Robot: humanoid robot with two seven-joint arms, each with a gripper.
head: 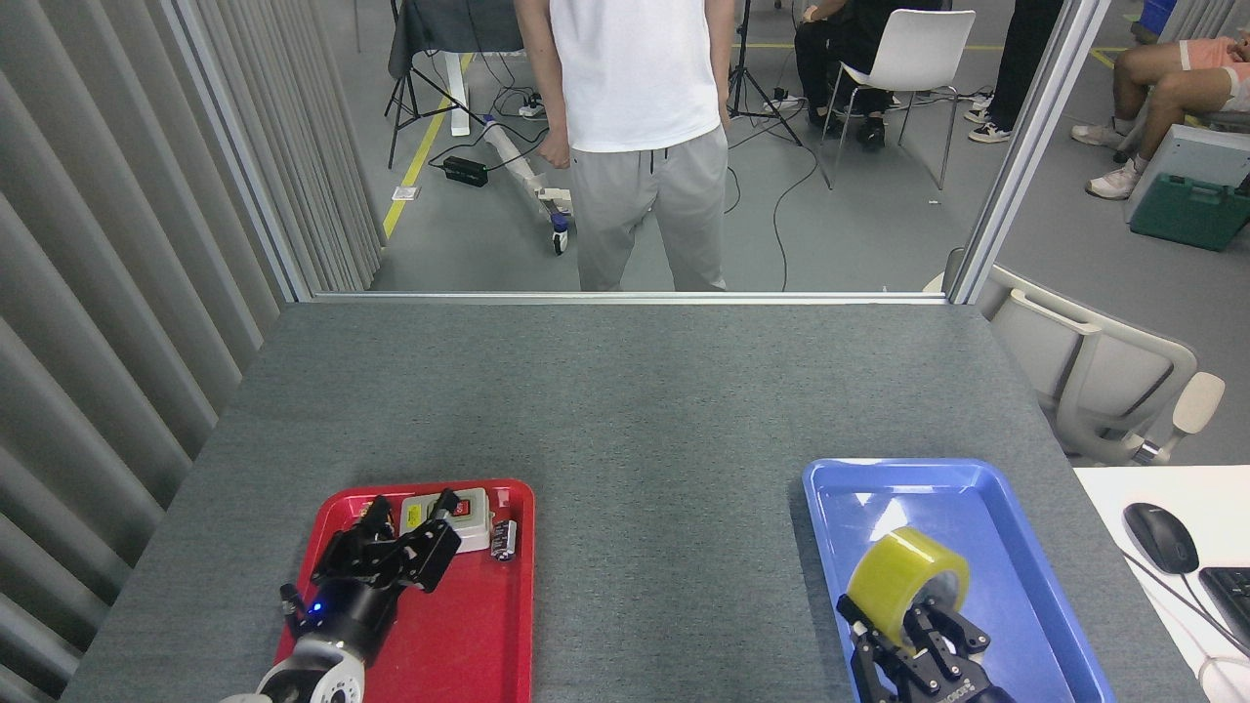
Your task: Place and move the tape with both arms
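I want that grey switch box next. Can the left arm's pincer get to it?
Probably yes. The left pincer hangs open over the red tray, right by the grey switch box, partly covering it. Nothing sits on the box; only small parts lie beside it.

Grey ribbed wall panels (117, 273) on left. Aluminium frame posts (1025, 146) edge opening beyond grey felt table (625, 391). Grey floor (859, 234) with cables, yellow line (420, 156). White chair (908, 59) far right; person (640, 137) standing centre.
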